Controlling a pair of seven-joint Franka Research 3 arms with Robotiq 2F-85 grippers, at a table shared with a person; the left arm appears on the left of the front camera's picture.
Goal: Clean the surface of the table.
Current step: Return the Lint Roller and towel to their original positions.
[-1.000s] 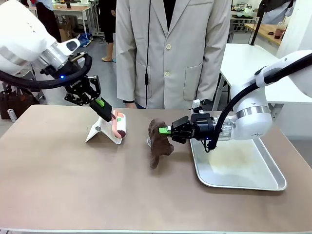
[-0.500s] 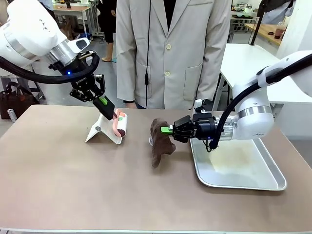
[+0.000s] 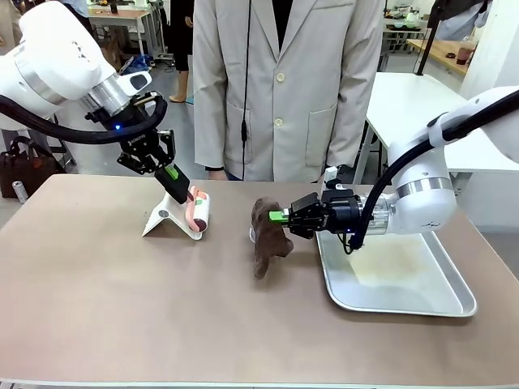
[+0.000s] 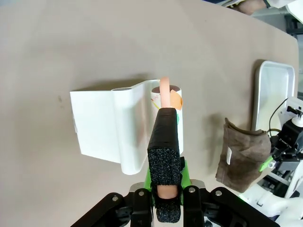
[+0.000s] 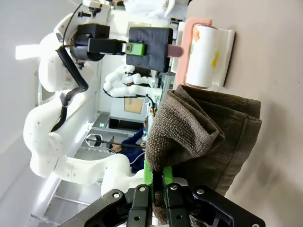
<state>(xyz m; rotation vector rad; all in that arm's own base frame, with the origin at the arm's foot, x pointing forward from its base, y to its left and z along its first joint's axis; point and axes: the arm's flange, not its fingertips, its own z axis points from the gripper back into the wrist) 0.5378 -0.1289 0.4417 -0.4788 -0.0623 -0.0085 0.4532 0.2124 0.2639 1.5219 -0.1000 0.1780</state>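
Now both arms are gripping over the table (image 3: 122,308)!
Left gripper (image 3: 180,193) clamps the pink lint-roller handle (image 4: 164,92); right gripper (image 3: 276,217) pinches a brown cloth (image 3: 266,239) beside the tray (image 3: 422,300).

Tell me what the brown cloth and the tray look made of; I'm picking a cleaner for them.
Brown cloth: looks like terry or microfibre, with a nubbly looped pile and limp folds. Tray: seemingly metal, likely steel or aluminium, with a silvery, dully reflective finish and rolled rim.
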